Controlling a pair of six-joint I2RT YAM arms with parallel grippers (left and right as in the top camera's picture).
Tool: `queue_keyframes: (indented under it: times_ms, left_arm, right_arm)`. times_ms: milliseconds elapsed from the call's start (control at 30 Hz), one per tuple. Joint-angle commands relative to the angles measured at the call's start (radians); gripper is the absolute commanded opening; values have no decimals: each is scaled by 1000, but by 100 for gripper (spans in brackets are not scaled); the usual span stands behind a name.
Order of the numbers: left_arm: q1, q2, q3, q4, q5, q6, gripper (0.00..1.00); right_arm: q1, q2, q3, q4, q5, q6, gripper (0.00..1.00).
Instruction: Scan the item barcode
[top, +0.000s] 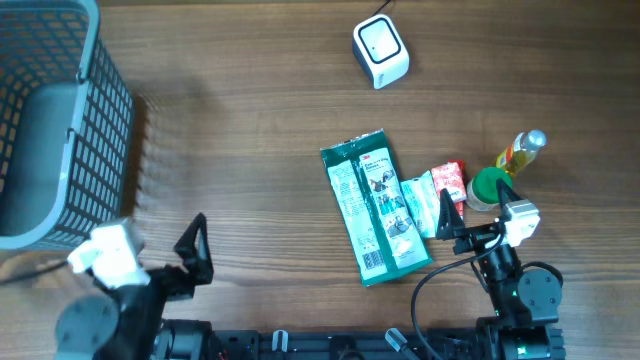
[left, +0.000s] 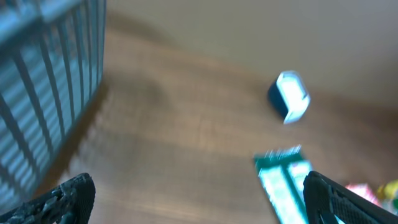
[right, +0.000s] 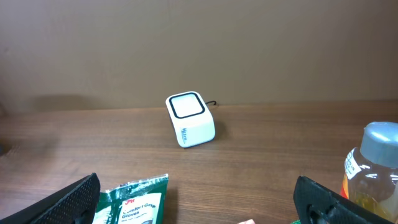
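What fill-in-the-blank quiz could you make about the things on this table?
The small scanner at the far side is ____ in colour.
The long glove packet is mostly ____.
The grey mesh basket stands on the robot's ____ side.
The left end effector and right end effector are both ____, holding nothing.
Missing words: white; green; left; open.

Overhead is looking straight down on the tabletop (top: 250, 120); the right wrist camera is looking forward, low over it, and the left one is slanting down at it from higher up, each catching the white scanner (right: 189, 119).
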Motion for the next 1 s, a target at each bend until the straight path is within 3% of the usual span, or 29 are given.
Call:
queue_keyframes:
  times_ms: [0,233,667,767,967]
  left_arm:
    - [27,-93,-24,106,-2,-2,100]
    - [59,-210,-140,361,79,-2,100]
    - [57,-290,-584,1257,211,-6,100]
    - [56,-290,-668,1339,210,-6,100]
    - [52,-290,-806,1346,206,-6,100]
  right_arm:
    - [-5,-10,-1,3,9,-20,100]
    - [-5,-10,-1,3,9,-20,100]
    - [-5,-10,-1,3,9,-20,100]
    - [-5,-10,-1,3,9,-20,100]
    - [-5,-10,-1,3,9,-20,100]
